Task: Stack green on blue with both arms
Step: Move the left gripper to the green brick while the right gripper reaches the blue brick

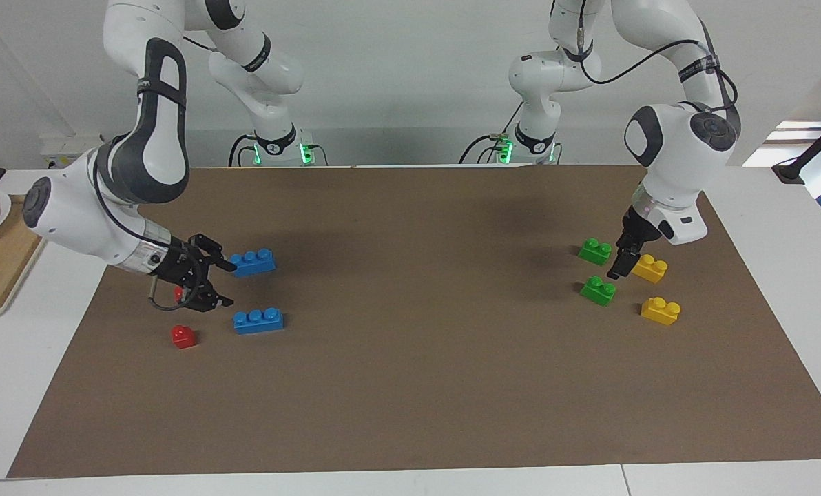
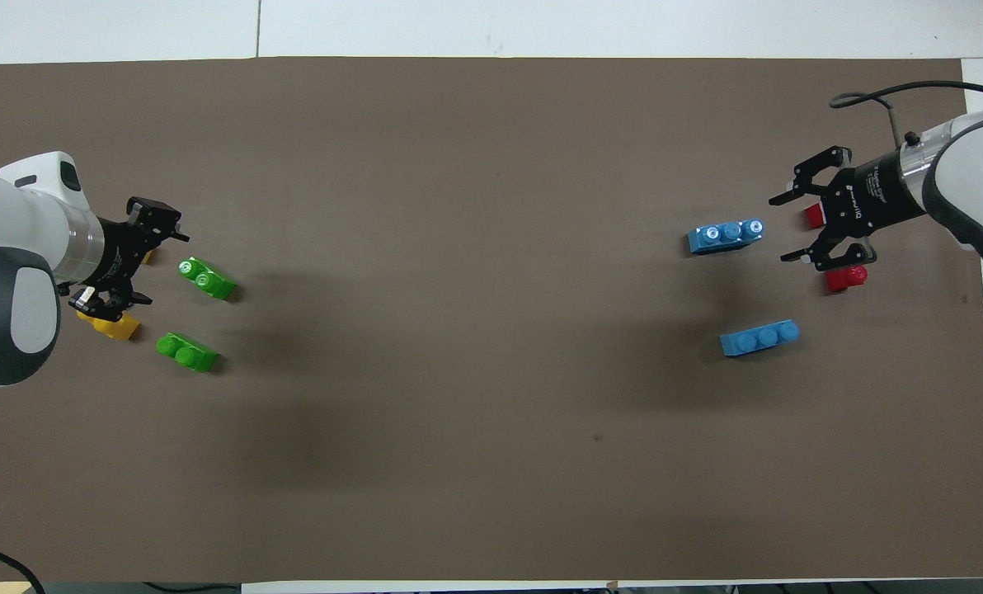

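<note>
Overhead view alone: right gripper jaws apart; left gripper jaws apart, both empty.

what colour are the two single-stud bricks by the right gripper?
Red. One red brick shows fully in the facing view; the other sits partly hidden under the right gripper.

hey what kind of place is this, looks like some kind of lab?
Probably a robotics lab: two white robot arms at a table under a brown mat, with toy bricks like a blue brick and a green brick laid out in tidy groups.
</note>
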